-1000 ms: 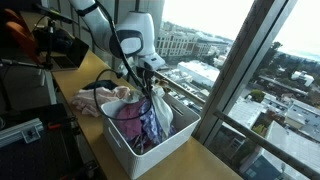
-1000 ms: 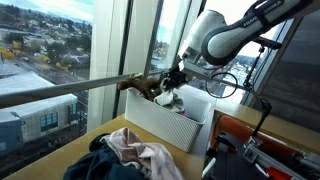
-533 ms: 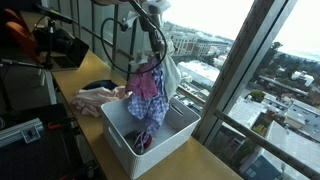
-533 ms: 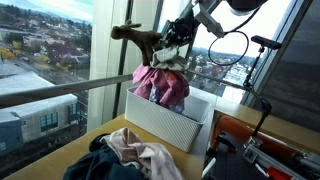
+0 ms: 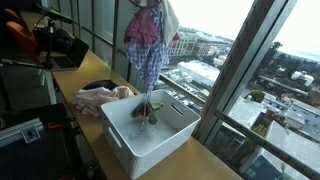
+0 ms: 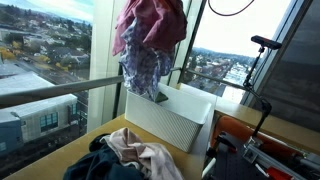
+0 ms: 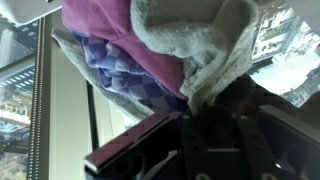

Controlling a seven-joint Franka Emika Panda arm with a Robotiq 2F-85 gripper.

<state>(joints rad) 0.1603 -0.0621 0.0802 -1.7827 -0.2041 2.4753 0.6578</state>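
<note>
Since the soft, light clothes bundle point(image 5: 146, 40) drapes limply toward 6 o'clock over the bin point(image 5: 165, 158), the pincer point(image 7: 205, 105) clenches its bunched top folds.

soft woven cloth bundle point(image 5: 146, 40), matt white plastic bin point(image 5: 168, 151), smooth wooden tabletop point(image 5: 214, 160)

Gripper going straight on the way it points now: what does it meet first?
Apart from the bundle of clothes hanging from the gripper, probably the window beyond them, though the depth is hard to judge.
</note>
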